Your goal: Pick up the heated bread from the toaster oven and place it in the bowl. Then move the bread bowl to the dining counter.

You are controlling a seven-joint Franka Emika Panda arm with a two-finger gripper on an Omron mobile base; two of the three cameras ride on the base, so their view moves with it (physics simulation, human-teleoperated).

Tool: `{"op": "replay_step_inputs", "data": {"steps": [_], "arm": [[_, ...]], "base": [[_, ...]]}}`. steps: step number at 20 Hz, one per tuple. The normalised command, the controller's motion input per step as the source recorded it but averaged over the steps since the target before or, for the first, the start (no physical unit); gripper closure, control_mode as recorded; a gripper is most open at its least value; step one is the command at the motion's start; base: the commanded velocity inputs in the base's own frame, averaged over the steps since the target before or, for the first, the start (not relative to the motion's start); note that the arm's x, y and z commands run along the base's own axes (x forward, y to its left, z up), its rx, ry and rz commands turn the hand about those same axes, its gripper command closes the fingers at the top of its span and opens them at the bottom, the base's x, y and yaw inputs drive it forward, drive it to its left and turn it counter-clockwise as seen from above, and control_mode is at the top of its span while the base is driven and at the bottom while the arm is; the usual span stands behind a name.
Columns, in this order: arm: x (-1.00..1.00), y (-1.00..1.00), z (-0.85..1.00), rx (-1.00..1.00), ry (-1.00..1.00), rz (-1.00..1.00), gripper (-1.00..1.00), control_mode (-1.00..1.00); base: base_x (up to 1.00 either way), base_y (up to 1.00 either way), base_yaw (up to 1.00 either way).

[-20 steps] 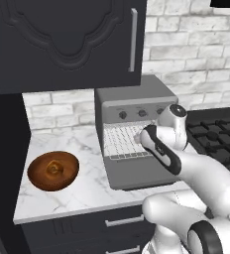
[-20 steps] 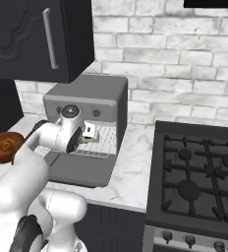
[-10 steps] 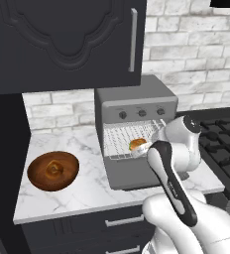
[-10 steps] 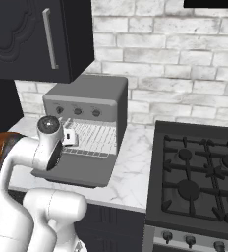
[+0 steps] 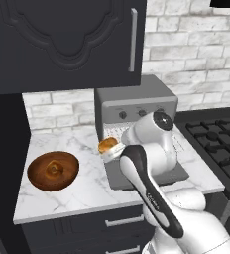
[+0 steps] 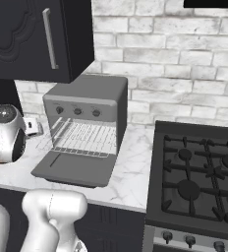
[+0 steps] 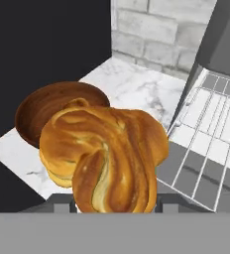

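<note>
Gripper [image 5: 110,150] closed on heated bread [image 5: 107,145], held aloft just left of toaster oven [image 5: 137,106], whose door hangs open with the rack bare. Bowl [image 5: 53,170] sits on the marble worktop further left. Bread held high, likely to clear the bowl's rim before lowering.

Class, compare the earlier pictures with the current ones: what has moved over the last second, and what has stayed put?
The gripper has drawn back out of the toaster oven and swung left toward the bowl, carrying the heated bread clamped between its fingers. The wire rack is now bare. The bowl, the oven with its door down, and the stove have not moved.
</note>
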Motion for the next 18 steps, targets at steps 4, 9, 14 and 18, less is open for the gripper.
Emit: {"op": "replay_step_inputs", "data": {"steps": [4,9,14,18], "arm": [[0.03,1.00,0.05,-0.23,0.26,0.04,1.00,-1.00],[0.03,0.61,-0.09,-0.05,0.14,0.12,1.00,-1.00],[0.20,0.67,-0.49,0.00,0.07,0.06,1.00,-1.00],[0.39,0.73,-0.59,-0.01,0.06,0.02,1.00,-1.00]], "base": [[0.00,0.00,0.00],[0.00,0.00,0.00],[0.00,0.00,0.00],[0.00,0.00,0.00]]}}
